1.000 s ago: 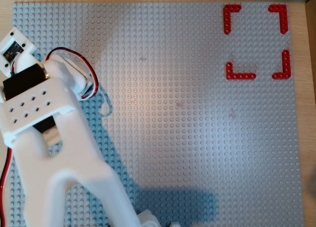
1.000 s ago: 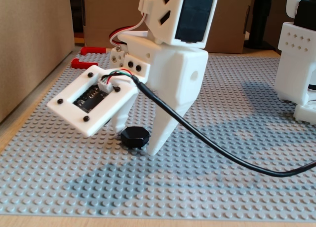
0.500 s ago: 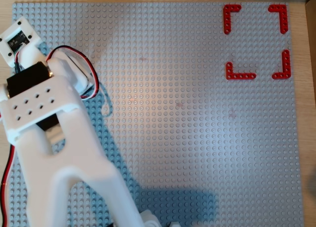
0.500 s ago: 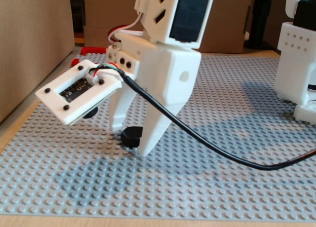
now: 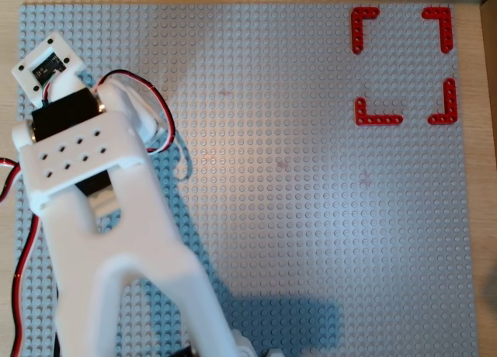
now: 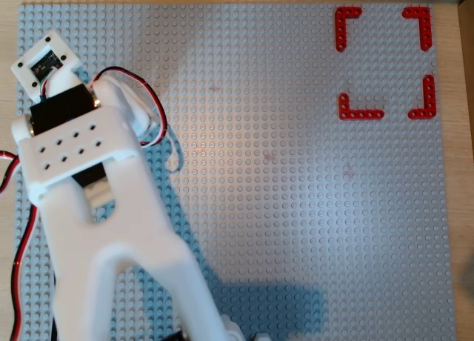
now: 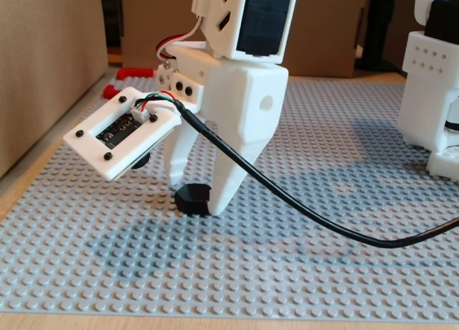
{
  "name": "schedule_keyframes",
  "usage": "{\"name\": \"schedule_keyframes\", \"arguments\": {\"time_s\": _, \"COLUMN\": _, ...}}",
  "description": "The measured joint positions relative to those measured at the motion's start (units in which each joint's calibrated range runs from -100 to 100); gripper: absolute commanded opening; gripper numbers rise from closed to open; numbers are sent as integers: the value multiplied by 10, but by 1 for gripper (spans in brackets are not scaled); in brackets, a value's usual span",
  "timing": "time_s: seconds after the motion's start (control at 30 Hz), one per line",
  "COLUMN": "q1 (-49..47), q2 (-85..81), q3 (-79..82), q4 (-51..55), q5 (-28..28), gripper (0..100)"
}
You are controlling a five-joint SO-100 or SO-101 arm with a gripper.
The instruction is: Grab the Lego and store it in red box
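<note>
In the fixed view your tool stands low over the grey studded baseplate, and its two white fingers are closed against the sides of the Lego, which sits on the plate between them. In both overhead views the arm covers the Lego. The red box lies well apart, in the far right corner of the baseplate.

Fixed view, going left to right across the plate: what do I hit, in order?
Camera board on the wrist → black Lego between the gripper fingers → black cable trailing right → white arm base at the right edge.
</note>
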Motion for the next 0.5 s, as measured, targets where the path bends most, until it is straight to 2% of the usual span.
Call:
{"name": "schedule_keyframes", "arguments": {"time_s": 0.17, "q1": 0, "q2": 0, "q3": 0, "q4": 2, "q5": 0, "gripper": 14}}
{"name": "schedule_keyframes", "arguments": {"time_s": 0.33, "q1": 0, "q2": 0, "q3": 0, "q4": 2, "q5": -1, "gripper": 16}}
{"name": "schedule_keyframes", "arguments": {"time_s": 0.5, "q1": 0, "q2": 0, "q3": 0, "q4": 0, "q5": -1, "gripper": 12}}
